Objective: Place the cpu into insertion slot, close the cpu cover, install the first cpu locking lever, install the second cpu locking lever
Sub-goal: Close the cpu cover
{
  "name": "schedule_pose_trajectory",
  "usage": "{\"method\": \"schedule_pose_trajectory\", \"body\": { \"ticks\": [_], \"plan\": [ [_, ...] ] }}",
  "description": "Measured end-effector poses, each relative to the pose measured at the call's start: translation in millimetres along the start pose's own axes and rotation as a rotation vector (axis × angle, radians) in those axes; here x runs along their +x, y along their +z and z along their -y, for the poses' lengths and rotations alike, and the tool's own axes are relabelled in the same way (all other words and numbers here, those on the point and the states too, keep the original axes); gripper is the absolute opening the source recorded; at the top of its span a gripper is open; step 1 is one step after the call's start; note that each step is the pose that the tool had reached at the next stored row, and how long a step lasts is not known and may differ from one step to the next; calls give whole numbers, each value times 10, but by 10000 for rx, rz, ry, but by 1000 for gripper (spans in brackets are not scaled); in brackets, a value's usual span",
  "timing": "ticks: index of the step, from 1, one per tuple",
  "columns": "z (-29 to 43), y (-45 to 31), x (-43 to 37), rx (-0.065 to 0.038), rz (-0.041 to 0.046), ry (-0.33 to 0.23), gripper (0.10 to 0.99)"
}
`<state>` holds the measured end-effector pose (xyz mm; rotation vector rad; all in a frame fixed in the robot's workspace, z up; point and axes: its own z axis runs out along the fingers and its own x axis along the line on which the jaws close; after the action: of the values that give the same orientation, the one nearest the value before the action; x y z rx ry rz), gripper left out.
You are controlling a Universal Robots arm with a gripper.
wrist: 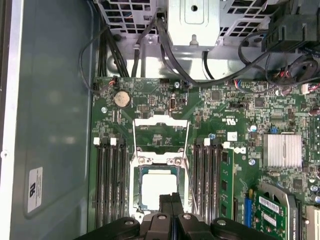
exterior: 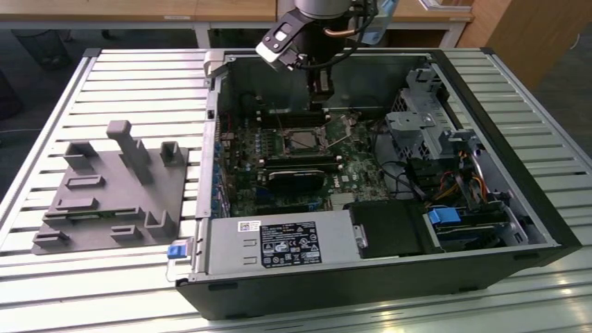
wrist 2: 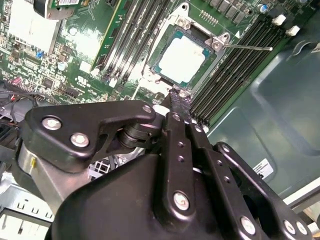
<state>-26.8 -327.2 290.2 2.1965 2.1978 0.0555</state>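
The cpu (wrist: 159, 186) lies flat in the insertion slot (wrist: 135, 190), silver top up. The cpu cover (wrist: 161, 120) lies flipped open beyond the slot, on the far side from the gripper (wrist: 170, 197). The gripper is poised at the slot's near edge, closed on nothing. One locking lever (wrist 2: 247, 47) is swung out over the memory slots.

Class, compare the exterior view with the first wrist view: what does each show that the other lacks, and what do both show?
Exterior view: the grey fixture on the slatted table, and the power supply. First wrist view: the coin battery and a label on the case wall. Both: the green board, the seated cpu and the end effector.
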Motion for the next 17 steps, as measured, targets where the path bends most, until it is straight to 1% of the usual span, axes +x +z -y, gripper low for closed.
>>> {"method": "schedule_pose_trajectory", "body": {
  "ticks": [10, 17],
  "plan": [
    [-68, 5, 0, 5, 0, -6, 106],
    [-91, 6, 0, 5, 0, -6, 106]
  ]
}}
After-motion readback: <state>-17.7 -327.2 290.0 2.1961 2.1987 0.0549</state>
